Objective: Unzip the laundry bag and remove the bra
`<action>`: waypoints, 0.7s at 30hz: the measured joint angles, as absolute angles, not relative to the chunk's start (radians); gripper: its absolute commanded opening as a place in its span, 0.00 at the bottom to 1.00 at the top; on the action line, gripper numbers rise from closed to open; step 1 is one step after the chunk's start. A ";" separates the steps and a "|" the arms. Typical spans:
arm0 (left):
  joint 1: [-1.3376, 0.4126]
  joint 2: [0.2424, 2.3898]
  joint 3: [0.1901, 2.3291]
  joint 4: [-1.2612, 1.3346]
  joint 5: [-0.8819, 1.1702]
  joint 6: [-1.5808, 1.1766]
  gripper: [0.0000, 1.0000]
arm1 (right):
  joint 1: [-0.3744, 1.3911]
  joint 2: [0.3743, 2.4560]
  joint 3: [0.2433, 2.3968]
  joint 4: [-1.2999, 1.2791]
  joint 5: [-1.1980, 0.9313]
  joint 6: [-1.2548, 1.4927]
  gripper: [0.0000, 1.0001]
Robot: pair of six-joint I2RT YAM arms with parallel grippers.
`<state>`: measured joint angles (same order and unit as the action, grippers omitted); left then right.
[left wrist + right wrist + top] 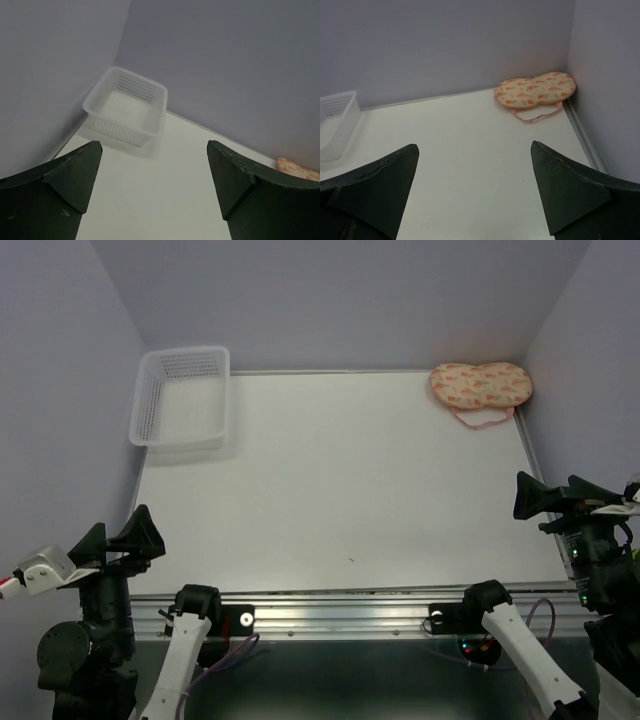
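One laundry bag (535,90) lies well beyond the gaping right pincer (473,147)

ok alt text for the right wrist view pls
A peach printed laundry bag lies flat in the far right corner of a white table, its pink loop trailing toward the camera. The open right gripper frames the bottom edge, and part of a white basket shows at far left.

laundry bag (481,385) far-right corner | basket (183,397) far-left corner | left pincer (120,527), right pincer (547,487) spread, near edge
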<state>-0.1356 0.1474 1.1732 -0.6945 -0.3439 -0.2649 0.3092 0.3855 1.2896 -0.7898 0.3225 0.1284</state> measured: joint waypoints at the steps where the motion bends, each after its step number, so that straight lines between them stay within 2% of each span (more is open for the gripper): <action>1: -0.136 0.147 1.173 -0.696 -0.343 -0.265 0.99 | 0.309 0.385 1.290 -0.791 0.318 0.128 1.00; 8: -0.136 0.165 1.169 -0.700 -0.323 -0.275 0.99 | 0.309 0.421 1.260 -0.784 0.242 0.150 1.00; 14: -0.136 0.213 1.123 -0.684 -0.313 -0.283 0.99 | 0.309 0.560 1.168 -0.742 0.175 0.211 1.00; 21: -0.136 0.265 1.102 -0.675 -0.315 -0.290 0.99 | 0.309 0.915 1.127 -0.633 0.278 0.361 1.00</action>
<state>-0.1356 0.2649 1.1019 -0.6754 -0.3149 -0.2897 0.3092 0.9146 1.1271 -0.6331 0.2775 0.3611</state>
